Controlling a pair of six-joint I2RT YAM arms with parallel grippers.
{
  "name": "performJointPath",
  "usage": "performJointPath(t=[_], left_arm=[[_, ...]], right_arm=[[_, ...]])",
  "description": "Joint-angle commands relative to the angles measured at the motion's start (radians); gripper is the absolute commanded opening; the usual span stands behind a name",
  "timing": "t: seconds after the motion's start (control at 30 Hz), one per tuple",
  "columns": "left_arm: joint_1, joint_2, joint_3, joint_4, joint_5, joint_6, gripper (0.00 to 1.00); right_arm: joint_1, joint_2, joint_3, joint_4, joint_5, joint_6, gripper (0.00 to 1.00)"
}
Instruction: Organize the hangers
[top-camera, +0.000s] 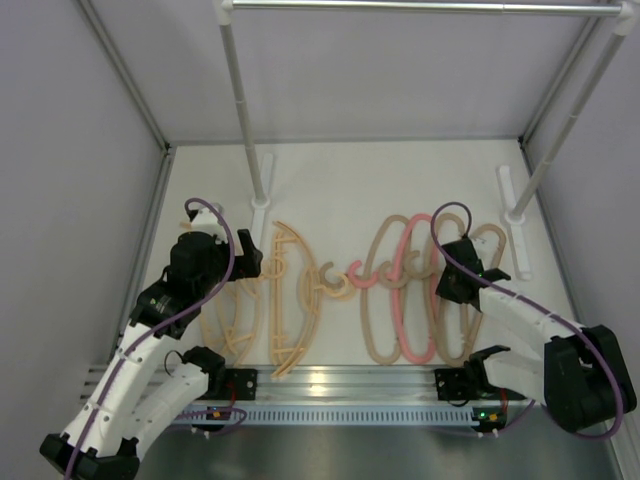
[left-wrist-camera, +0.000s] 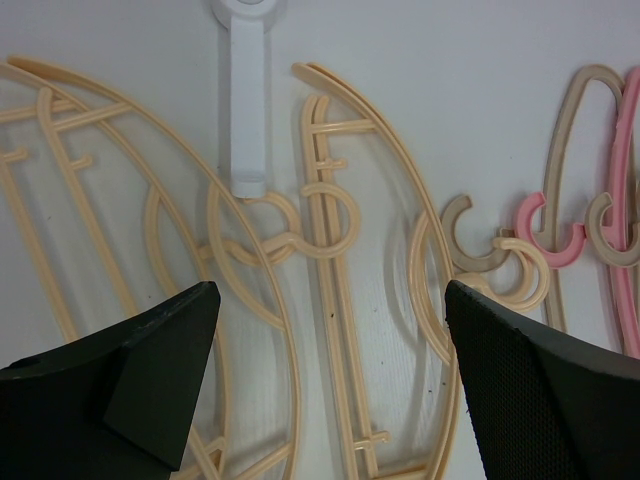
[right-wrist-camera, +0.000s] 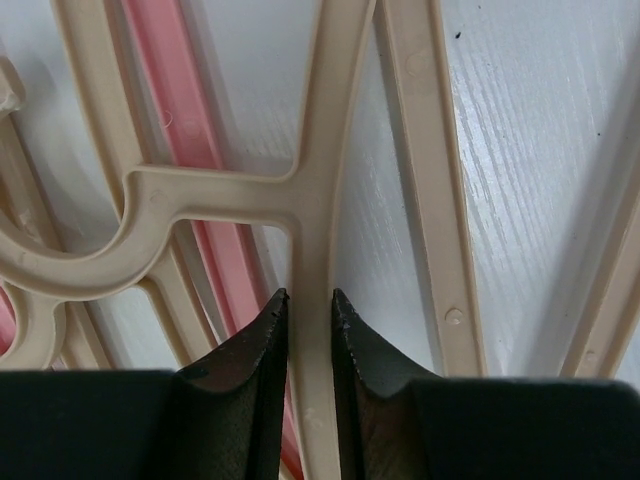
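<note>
Peach-tan hangers with crossbars (top-camera: 290, 300) lie flat on the table's left half, also in the left wrist view (left-wrist-camera: 335, 250). Plain beige hangers (top-camera: 380, 300) and one pink hanger (top-camera: 410, 290) lie in a row on the right. My left gripper (top-camera: 245, 262) is open above the peach-tan hangers, its fingers (left-wrist-camera: 150, 370) wide apart and holding nothing. My right gripper (top-camera: 452, 285) is shut on the arm of a beige hanger (right-wrist-camera: 315, 190), just below its hook junction; the pink hanger (right-wrist-camera: 170, 110) lies under it.
A metal rail (top-camera: 420, 8) runs across the back on two poles (top-camera: 245, 110), each on a white foot (top-camera: 262, 180), (left-wrist-camera: 247, 100). Grey walls close both sides. An aluminium rail (top-camera: 340, 385) runs along the near edge.
</note>
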Motion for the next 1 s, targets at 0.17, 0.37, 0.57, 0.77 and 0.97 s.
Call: performJointPath(t=[0.17,0.37,0.57,0.77,0.97], left_arm=[[-0.001,-0.002,0.008,0.045,-0.004,0.007,0.98],[-0.001,0.0,0.008,0.047,-0.003,0.006,0.98],[-0.001,0.001,0.008,0.045,-0.007,0.006,0.98],[-0.001,0.0,0.008,0.045,-0.006,0.006,0.98],[-0.001,0.003,0.008,0.047,-0.009,0.006,0.98]], right_arm=[[0.025,-0.013,0.03,0.013,-0.02,-0.002,0.01],[0.027,-0.077,0.078,-0.059,-0.011,-0.002,0.0],[0.028,-0.163,0.151,-0.154,-0.006,-0.01,0.0],[0.028,-0.228,0.21,-0.201,-0.061,-0.013,0.0],[0.031,-0.258,0.294,-0.205,-0.221,-0.01,0.0]])
